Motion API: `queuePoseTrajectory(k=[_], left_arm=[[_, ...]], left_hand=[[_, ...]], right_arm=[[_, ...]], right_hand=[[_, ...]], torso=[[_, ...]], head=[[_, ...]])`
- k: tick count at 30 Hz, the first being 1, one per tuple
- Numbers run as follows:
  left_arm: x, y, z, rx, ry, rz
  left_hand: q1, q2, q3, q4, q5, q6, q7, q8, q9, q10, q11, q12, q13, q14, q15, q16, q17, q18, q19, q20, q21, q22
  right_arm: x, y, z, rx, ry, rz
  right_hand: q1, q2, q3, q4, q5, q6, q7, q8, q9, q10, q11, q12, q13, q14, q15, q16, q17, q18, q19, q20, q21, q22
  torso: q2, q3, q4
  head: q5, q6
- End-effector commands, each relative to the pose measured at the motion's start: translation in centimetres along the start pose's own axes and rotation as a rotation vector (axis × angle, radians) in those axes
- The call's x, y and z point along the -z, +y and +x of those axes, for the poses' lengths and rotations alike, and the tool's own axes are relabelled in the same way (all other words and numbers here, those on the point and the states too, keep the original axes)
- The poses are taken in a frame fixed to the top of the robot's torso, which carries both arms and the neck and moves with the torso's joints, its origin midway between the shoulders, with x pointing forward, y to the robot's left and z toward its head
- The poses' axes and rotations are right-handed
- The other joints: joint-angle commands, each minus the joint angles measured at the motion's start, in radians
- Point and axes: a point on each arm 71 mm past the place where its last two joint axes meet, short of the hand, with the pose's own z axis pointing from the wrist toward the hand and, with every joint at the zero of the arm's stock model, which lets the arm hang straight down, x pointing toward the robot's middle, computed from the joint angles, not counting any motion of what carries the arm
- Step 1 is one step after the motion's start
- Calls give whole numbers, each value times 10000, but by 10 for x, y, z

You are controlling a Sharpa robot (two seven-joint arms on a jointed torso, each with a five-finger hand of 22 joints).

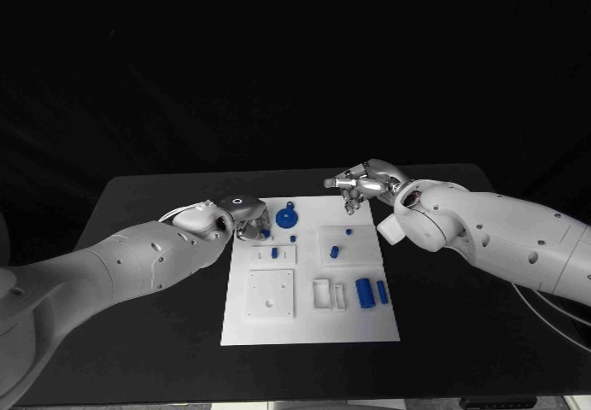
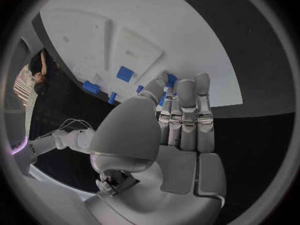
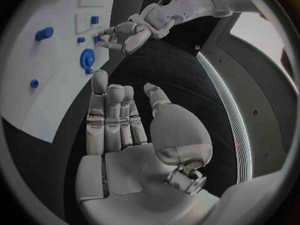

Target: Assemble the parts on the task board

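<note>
Assembly stood early: blue parts (image 1: 365,291) lay loose across the task board (image 1: 311,329); left hand (image 1: 247,218), fingers closed at a small blue part, over its far-left corner; right hand (image 1: 362,184) spread, empty, above its far edge.

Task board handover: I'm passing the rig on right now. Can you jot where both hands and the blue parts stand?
Left hand: at the far left corner of the white task board, fingers down at a small blue part beside the round blue gear; whether it grips the part cannot be told.
Right hand: holds nothing, fingers straight, at the board's far right corner.
Other parts: two blue cylinders lie side by side at the right; a small blue peg lies on a raised white block.
Done: cannot be judged. Left: most parts look loose.
</note>
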Motion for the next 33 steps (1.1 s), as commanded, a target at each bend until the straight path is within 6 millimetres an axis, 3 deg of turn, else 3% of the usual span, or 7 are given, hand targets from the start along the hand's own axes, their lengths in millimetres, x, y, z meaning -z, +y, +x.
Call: queuePoseTrajectory(k=[1, 16, 33], left_arm=[[6, 4, 14, -154, -18, -254], [18, 12, -7, 1033, -2191, -115], [25, 9, -25, 2273, -2725, -51]], left_hand=[[29, 146, 85, -114, 173, 123, -120, 33, 37, 7, 12, 54, 7, 68, -4, -72, 18, 117, 17, -47, 76, 229], [-105, -41, 365, -69, 299, -70, -85, 32, 35, -160, 71, 53, 5, 204, -10, -315, 97, 160, 0, -57, 271, 205], [-132, -123, 449, -23, 299, -133, -72, 32, 34, -194, 88, 53, 5, 210, -24, -388, 143, 128, 6, -91, 267, 200]], right_arm=[[0, 1, 2, 54, 110, -104], [0, 1, 2, 72, 94, -104], [-1, 3, 5, 430, 84, -185]], right_hand=[[-78, -42, 51, 28, 57, 68, 12, -29, -7, 7, -33, 24, 13, 18, -61, 4, 11, 0, 72, -1, -12, 17], [-89, -49, 49, 40, 71, 53, 16, -34, -10, 3, -31, 19, 11, 15, -60, 1, 10, -2, 69, 0, -14, 16], [-57, -66, 60, 20, 68, 50, 18, -33, -9, 3, -32, 17, 8, 14, -60, -2, 8, -1, 71, 0, -16, 12]], torso=[[-7, -6, 4], [-13, -5, 9], [-13, 10, 22]], head=[[10, 29], [61, 89], [108, 170]])
